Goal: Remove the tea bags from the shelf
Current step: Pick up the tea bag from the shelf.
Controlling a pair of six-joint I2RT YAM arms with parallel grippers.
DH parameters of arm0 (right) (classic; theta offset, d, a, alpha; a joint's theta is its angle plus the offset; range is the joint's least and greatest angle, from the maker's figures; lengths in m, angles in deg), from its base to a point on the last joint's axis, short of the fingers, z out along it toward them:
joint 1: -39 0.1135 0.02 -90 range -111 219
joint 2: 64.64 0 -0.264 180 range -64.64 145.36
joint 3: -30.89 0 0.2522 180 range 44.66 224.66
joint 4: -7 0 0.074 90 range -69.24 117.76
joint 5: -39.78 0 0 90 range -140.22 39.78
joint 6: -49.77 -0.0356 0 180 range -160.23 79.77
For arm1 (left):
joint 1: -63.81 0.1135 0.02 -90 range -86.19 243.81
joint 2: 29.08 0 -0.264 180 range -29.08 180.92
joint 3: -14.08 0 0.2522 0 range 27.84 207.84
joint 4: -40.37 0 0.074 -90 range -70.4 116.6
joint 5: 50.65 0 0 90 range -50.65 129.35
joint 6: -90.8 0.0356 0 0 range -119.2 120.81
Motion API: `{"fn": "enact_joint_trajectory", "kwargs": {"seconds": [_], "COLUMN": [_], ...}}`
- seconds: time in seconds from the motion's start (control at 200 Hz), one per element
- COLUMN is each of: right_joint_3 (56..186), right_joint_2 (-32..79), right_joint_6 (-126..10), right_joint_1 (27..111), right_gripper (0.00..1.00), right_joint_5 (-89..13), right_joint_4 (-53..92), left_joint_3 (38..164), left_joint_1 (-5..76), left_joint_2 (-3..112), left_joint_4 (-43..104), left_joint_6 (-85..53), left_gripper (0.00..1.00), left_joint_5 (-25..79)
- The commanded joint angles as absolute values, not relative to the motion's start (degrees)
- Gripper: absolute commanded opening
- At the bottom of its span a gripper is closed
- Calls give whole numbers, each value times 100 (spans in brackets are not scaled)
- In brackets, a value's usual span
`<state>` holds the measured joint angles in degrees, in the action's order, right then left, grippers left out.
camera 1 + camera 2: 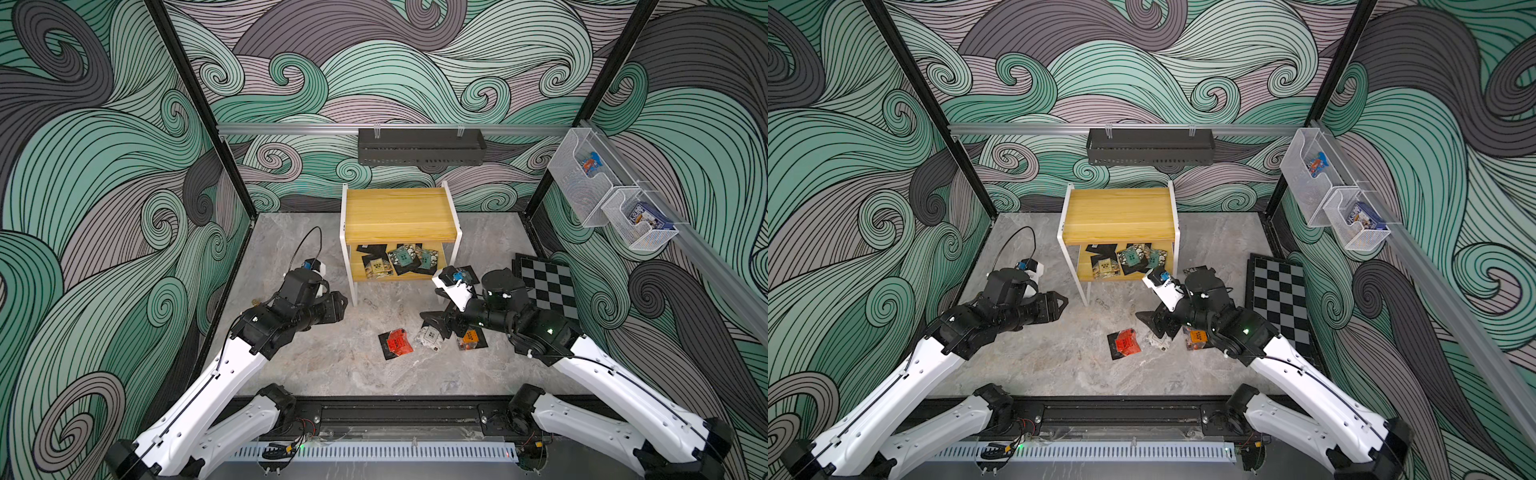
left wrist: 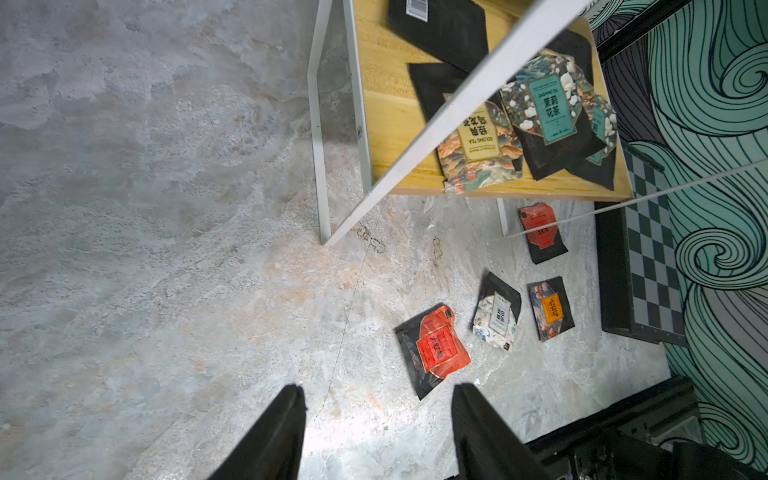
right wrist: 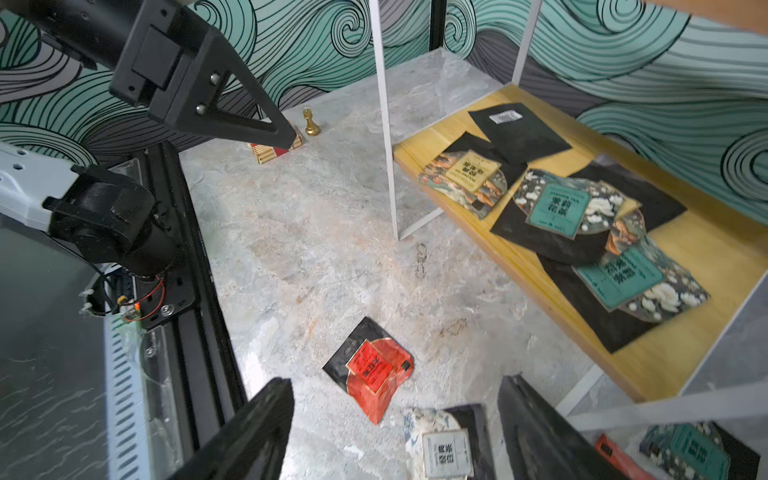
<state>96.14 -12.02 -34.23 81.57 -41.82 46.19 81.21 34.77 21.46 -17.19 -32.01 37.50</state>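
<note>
Clearing the shelf (image 1: 399,212) appears partly done. Its upper board is bare, and the remaining tea bags (image 1: 405,258) lie overlapped across the lower board. The left gripper (image 2: 376,390) is open and empty, just beside the shelf's front left leg. The right gripper (image 3: 395,380) is open and empty above the silver-white sachet (image 3: 444,451), which lies on the tabletop (image 1: 324,365).

For the next pick, enter low between the front legs and pinch an exposed edge.

The sachets are oblong, with a clear long axis. The teal-label sachet (image 3: 559,210) lies flat, face up, corners diagonal to the board's front edge. The gold-label sachet (image 2: 478,139) reaches that edge.
</note>
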Motion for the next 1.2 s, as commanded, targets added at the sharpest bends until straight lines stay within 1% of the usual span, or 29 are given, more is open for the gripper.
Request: {"fn": "enact_joint_trajectory", "kwargs": {"seconds": [0.0, 0.235, 0.44, 0.59, 0.725, 1.036, 1.196], "right_joint_3": [9361, 9052, 9383, 9683, 9962, 10308, 10496], "right_joint_2": [-1106, -437, 472, 1138, 1601, 2328, 2681], "right_joint_6": [-2750, -1594, -1006, -895, -757, -515, -402], "right_joint_1": [8296, 8483, 8545, 8576, 8585, 8601, 8590], "right_gripper": [81, 82, 82, 79, 77, 76, 73], "right_joint_5": [-4339, -4221, -4235, -4410, -4520, -4787, -4957], "right_joint_4": [3726, 2353, 1796, 1437, 1314, 1088, 1032], "left_joint_3": [8133, 8128, 8113, 8069, 8051, 8020, 7998], "left_joint_1": [3665, 3903, 4054, 4197, 4336, 4522, 4567], "left_joint_2": [2198, 2293, 2321, 2339, 2337, 2296, 2331], "left_joint_4": [-1652, -1630, -1648, -1672, -1668, -1697, -1638], "left_joint_6": [-3290, -3296, -3303, -3319, -3329, -3314, -3330], "left_gripper": [60, 60, 60, 60, 60, 60, 60], "left_joint_5": [3286, 3100, 3021, 2937, 2829, 2764, 2722]}}
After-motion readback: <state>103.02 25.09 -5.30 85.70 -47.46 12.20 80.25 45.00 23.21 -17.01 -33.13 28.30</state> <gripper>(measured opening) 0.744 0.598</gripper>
